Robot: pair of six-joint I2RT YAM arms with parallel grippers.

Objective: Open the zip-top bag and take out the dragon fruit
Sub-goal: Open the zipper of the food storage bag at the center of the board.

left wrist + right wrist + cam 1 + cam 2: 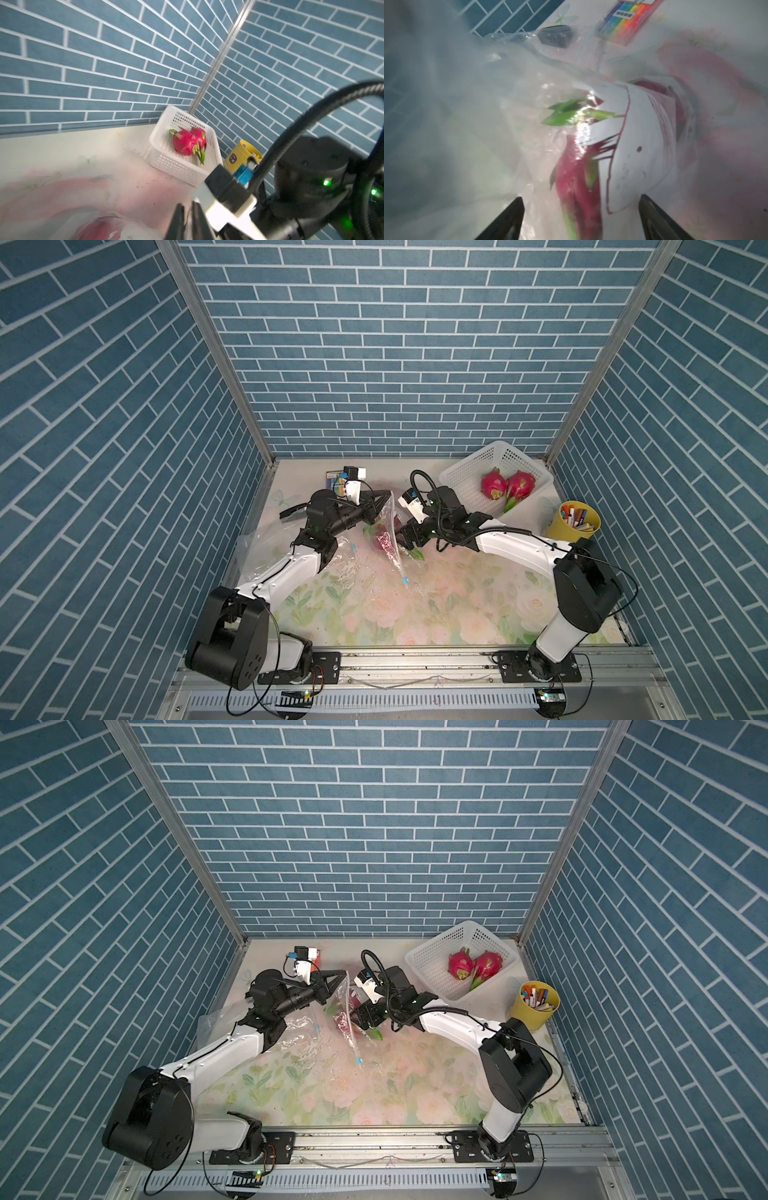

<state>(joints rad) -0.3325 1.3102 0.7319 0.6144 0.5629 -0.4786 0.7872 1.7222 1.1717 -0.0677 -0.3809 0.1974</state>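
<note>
right gripper (581, 197): fingers spread wide, clasping nothing; black tips either side of the bagged fruit, not touching it.
left gripper (187, 205): two dark fingers close together, pale film at them; clenched or released, cannot tell.
dragon fruit (577, 182): one inside the zip-top bag (477, 108), on the table between both grippers; two more dragon fruit (492, 486) touching, side by side in the white basket (469, 459), far right corner.
right wrist view: rainbow-striped pack (623, 25) and black block (555, 38) beyond the film; white printed panel (643, 145) over the fruit.
top views only: bag mouth raised at the left fingertips, zip edge slanting down to a blue slider (405, 581) on the table.
edges and room: open floral table (457, 605) on the near side; yellow cup (559, 531) of markers by the right wall, near the basket; clear film (257, 547) reaching the left table edge under the left arm.
hard to make out: bagged fruit only a red smear in the left wrist view; dark red patch behind the panel too blurred to name; same bag or another for that film, cannot tell.
</note>
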